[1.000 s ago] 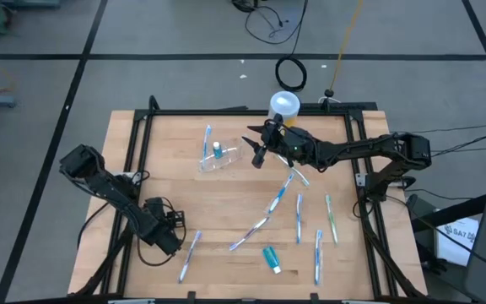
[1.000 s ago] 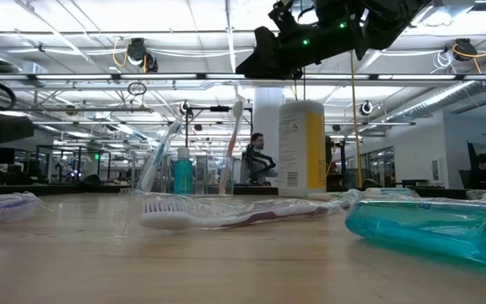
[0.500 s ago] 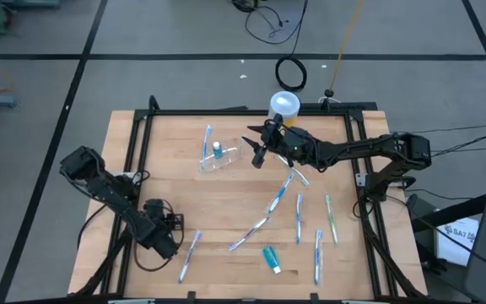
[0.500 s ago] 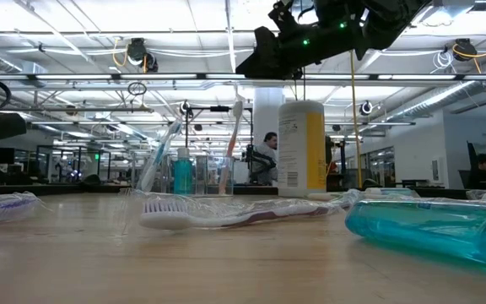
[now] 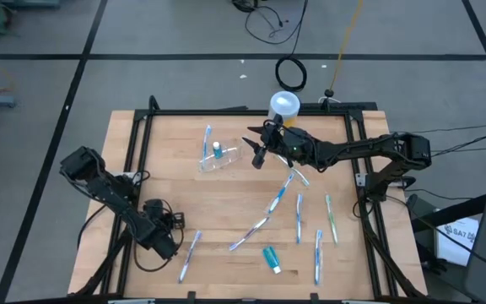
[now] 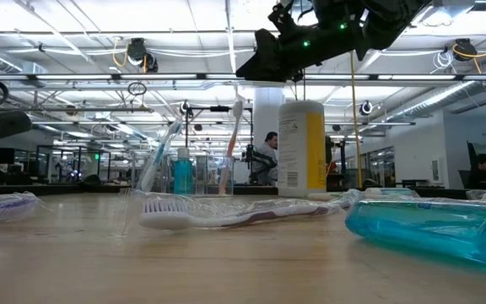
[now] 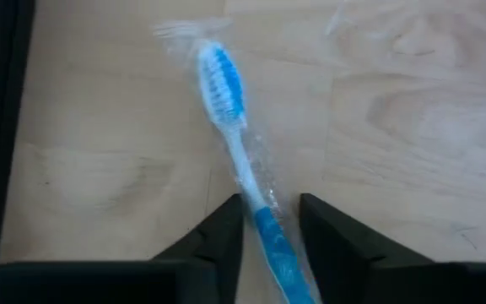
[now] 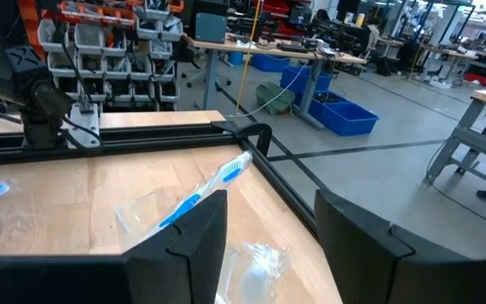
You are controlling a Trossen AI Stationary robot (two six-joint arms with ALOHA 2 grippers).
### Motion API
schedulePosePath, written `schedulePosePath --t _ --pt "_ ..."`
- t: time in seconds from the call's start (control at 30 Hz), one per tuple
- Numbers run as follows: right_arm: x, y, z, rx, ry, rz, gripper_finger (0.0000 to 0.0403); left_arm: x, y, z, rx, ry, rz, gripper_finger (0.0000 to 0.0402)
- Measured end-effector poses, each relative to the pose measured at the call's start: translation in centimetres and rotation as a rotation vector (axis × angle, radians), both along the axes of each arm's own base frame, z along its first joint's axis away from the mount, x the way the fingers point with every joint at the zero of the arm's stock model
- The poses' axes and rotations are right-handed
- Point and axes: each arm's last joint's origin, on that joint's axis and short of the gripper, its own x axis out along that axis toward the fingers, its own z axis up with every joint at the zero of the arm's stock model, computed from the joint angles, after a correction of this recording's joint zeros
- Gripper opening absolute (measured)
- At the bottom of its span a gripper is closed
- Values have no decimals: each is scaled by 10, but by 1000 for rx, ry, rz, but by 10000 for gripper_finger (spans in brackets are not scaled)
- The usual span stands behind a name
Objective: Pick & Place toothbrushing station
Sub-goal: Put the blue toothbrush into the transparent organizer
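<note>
The left gripper [image 7: 270,221], at the table's [image 5: 226,203] near left corner, has narrowed its fingers around a wrapped blue toothbrush [image 7: 239,156] lying flat, a pickup apparently beginning, while the right gripper [image 5: 258,148] hangs wide, empty beside the cup [image 5: 218,158].

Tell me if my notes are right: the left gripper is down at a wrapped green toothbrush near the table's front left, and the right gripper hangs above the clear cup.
One slip: the wrapped toothbrush between the left gripper's fingers is blue, as the left wrist view shows. The right gripper does hang by the clear cup.
</note>
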Motion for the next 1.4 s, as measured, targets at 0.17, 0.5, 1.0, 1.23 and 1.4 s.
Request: schedulePosePath --t 0.17,0.5,1.0,1.23,1.4 --pt "0 0 0 0 0 0 169 2 2 -1 46 -42 -37 50" --pt "0 0 -4 7 38 0 169 9 4 2 201 -228 -100 22" --pt "-1 21 -21 35 221 59 165 20 41 41 766 -508 -283 6" --pt "-2 39 -29 42 319 110 165 35 74 63 1066 -427 -330 4" --pt "-4 48 -34 43 370 137 164 43 97 70 1228 -230 -359 2"
